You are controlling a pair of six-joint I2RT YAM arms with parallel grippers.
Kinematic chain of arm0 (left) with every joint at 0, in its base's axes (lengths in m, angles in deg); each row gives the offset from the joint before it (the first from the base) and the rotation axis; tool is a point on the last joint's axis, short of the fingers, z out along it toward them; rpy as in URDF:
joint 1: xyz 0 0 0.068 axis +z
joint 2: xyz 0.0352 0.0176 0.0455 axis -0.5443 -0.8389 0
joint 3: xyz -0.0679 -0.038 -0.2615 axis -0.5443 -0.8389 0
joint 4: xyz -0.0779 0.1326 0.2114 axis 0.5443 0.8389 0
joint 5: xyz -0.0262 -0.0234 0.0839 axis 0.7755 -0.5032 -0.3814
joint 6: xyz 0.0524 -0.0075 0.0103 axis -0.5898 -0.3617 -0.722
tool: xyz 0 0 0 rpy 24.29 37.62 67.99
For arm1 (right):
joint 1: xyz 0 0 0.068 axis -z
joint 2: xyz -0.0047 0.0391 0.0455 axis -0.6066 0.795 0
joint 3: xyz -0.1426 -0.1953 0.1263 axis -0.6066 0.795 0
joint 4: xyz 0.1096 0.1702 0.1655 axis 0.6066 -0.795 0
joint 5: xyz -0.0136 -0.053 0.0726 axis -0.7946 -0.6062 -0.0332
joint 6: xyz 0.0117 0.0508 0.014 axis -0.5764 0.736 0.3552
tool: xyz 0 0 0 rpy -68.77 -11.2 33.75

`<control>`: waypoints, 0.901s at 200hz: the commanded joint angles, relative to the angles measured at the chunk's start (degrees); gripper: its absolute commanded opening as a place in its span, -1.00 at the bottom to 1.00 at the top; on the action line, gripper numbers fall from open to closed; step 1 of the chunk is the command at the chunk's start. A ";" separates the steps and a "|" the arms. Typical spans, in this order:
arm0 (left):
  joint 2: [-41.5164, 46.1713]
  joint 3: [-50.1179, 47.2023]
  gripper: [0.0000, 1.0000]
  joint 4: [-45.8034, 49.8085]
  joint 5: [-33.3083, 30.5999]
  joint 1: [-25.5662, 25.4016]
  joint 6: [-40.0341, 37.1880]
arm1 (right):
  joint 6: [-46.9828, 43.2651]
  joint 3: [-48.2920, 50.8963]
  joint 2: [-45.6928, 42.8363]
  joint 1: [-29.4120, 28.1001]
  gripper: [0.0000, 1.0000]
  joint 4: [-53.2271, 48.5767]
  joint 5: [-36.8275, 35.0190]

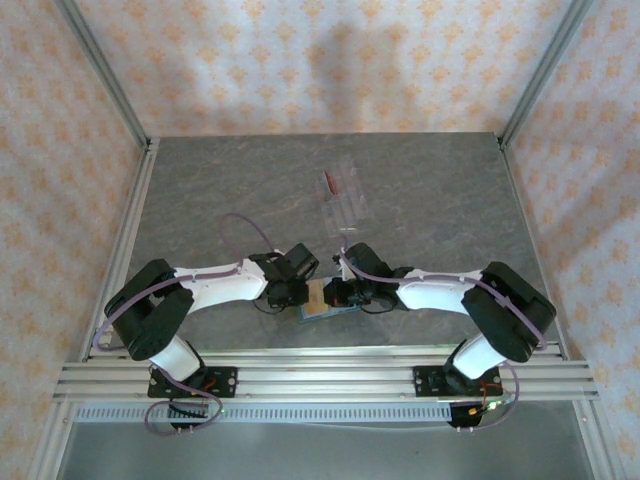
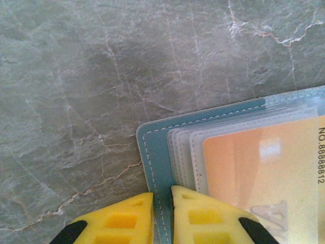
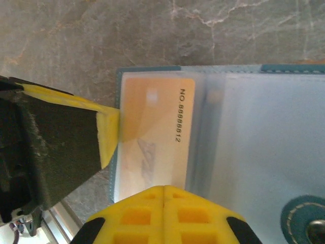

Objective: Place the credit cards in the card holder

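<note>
Teal card holder [image 2: 152,152] clamped by left claw [image 2: 161,197], right claw [image 3: 163,191] together, dark red card [image 1: 328,181] well behind

One teal card holder [image 1: 327,310], one orange card [image 3: 152,117], one dark red card [image 1: 328,181], two hands [image 2: 162,216] [image 3: 163,201].

credit card [image 3: 152,117] in card holder [image 2: 152,152], on table [image 1: 220,190]

The only print that can be read is "NO.88888812", in dark characters on the orange credit card [image 3: 152,117] tucked in a clear sleeve of the teal card holder [image 2: 152,157]. It runs along the card's edge nearest the holder's fold. A pale grey emblem beside it is too faint to read.
</note>
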 commanded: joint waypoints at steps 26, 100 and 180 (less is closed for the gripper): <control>-2.73 -2.60 -0.69 -1.61 1.79 -1.13 -0.38 | 0.73 -1.59 0.30 -0.31 -0.98 1.37 -0.66; -2.59 -3.58 -0.69 -2.49 1.91 -1.13 -0.08 | -8.49 -5.28 -11.89 1.63 -0.14 -25.18 -25.48; -2.57 -3.31 -0.69 -2.13 1.74 -1.23 -0.07 | -9.33 -9.76 -1.87 -4.25 0.13 -26.62 -32.35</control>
